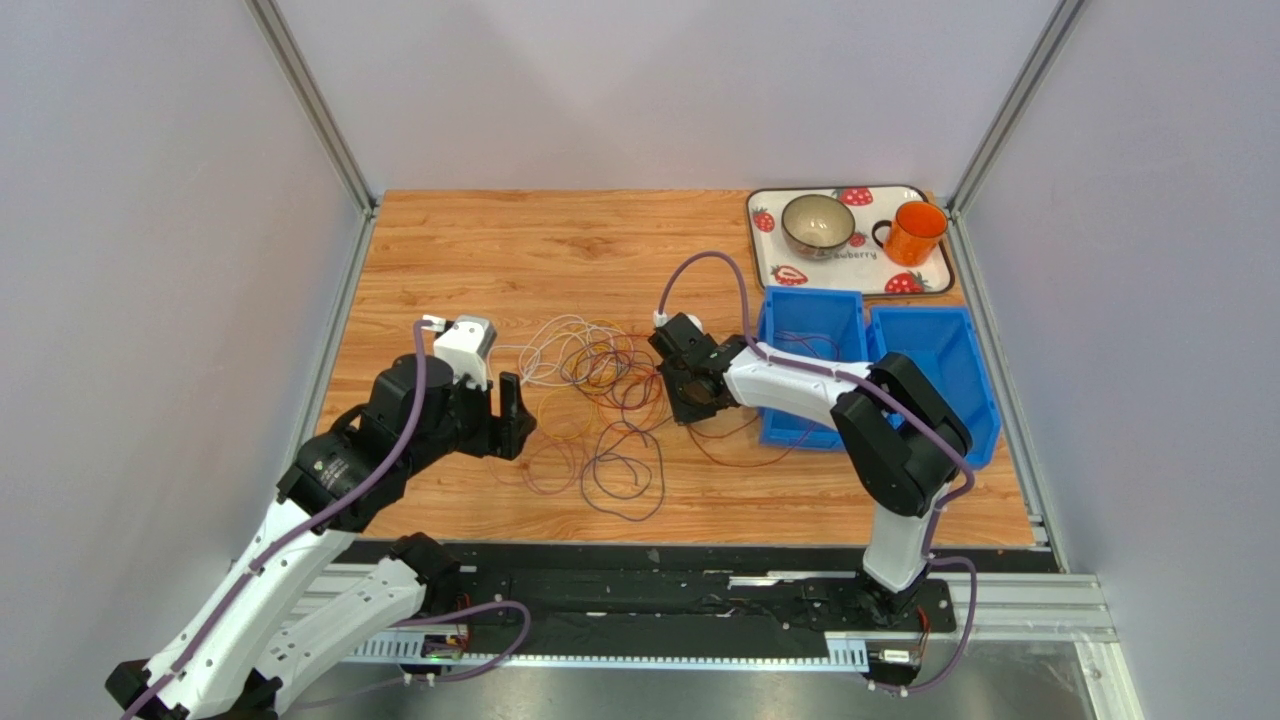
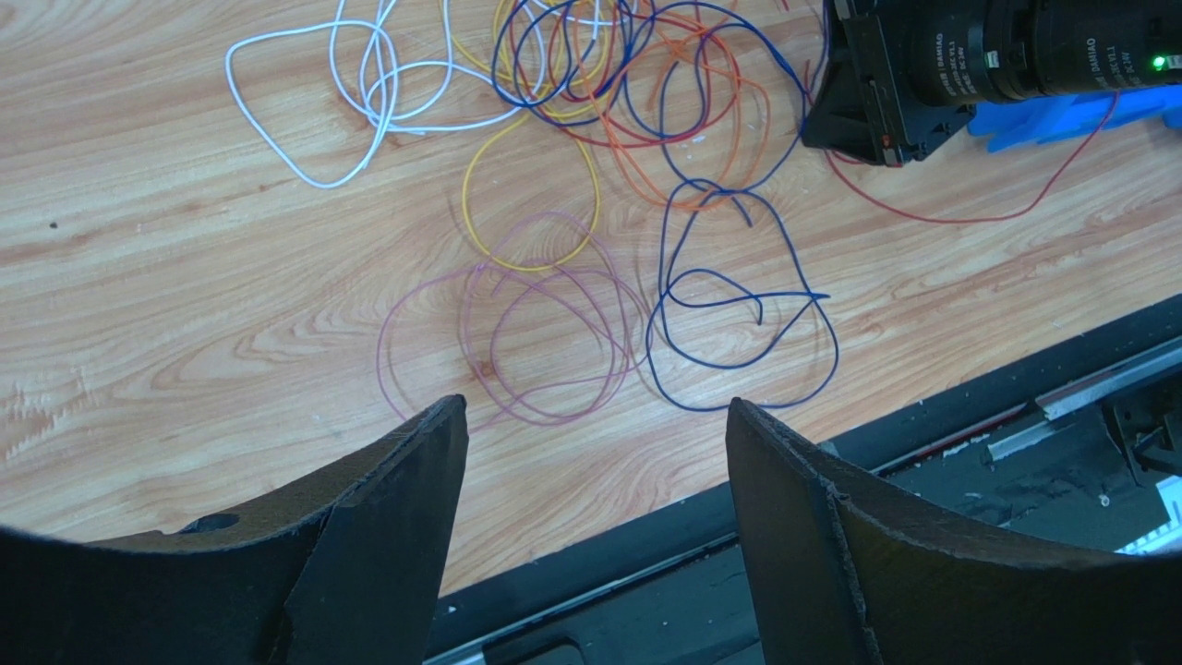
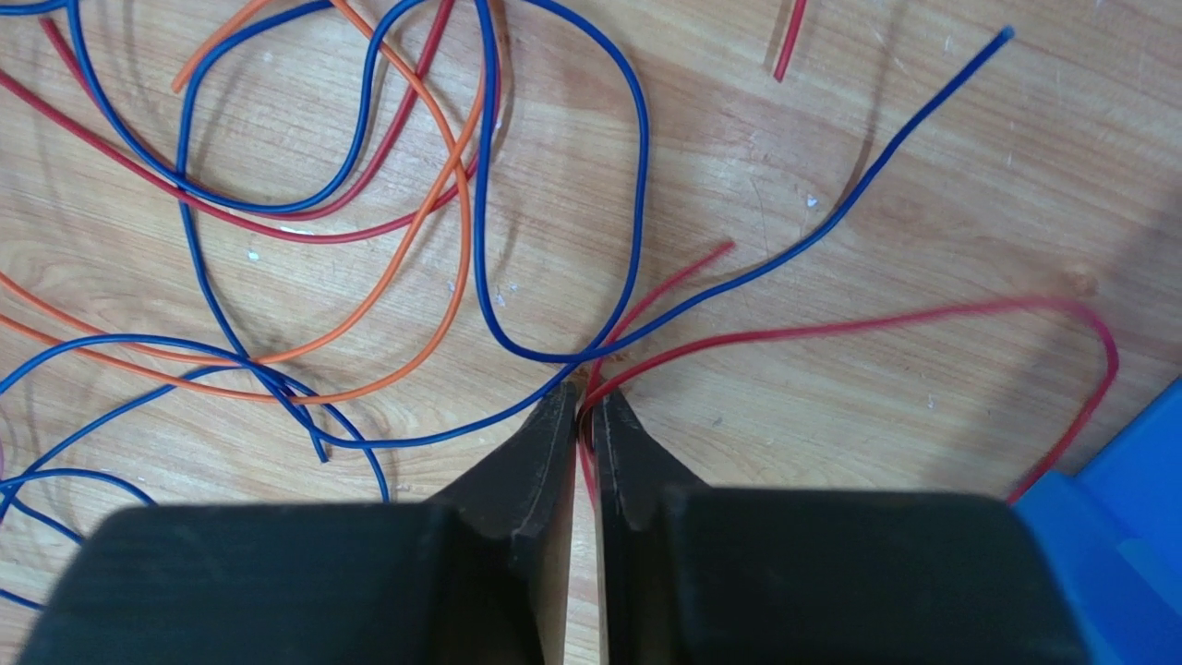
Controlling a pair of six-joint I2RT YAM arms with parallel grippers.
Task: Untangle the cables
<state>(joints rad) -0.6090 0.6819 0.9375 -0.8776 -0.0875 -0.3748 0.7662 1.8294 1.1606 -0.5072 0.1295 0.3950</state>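
The cables (image 1: 601, 393) lie as a loose tangle of thin loops on the wooden table between my two arms. In the left wrist view I see a white cable (image 2: 333, 83), a yellow loop (image 2: 534, 208), pink-purple loops (image 2: 541, 333) and a dark blue cable (image 2: 735, 291). My left gripper (image 2: 597, 405) hangs open above the table's left part, short of the purple loops, with nothing between its fingers. My right gripper (image 3: 586, 395) is shut on a red cable (image 3: 860, 330) at the right side of the tangle. Blue (image 3: 486, 208) and orange (image 3: 416, 236) cables lie just ahead of it.
Two blue bins (image 1: 902, 360) stand right of the tangle, under the right arm. A strawberry-patterned tray (image 1: 781, 270) at the back right carries a bowl (image 1: 818, 222) and an orange mug (image 1: 914, 233). A black rail (image 1: 676, 558) runs along the table's near edge.
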